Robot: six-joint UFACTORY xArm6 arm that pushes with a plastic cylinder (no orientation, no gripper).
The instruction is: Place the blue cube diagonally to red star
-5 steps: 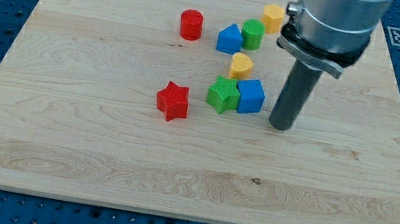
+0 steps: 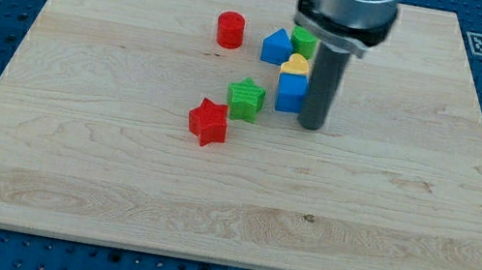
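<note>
The blue cube [image 2: 291, 92] sits near the board's middle, just below a yellow heart-shaped block [image 2: 295, 64]. My tip [image 2: 310, 125] rests on the board against the cube's right side. The red star [image 2: 208, 122] lies to the lower left of the cube. A green star [image 2: 246, 99] stands between them, close to the red star's upper right.
A red cylinder [image 2: 230, 30] stands toward the view's top, left of a blue triangular block [image 2: 277, 47] and a green block [image 2: 304, 40] partly hidden by the arm. The wooden board [image 2: 114, 192] sits on a blue pegboard surface.
My tip moved left and up. The blue cube slid up against the yellow heart. The green star slid left toward the red star. The yellow block at the top is now hidden.
</note>
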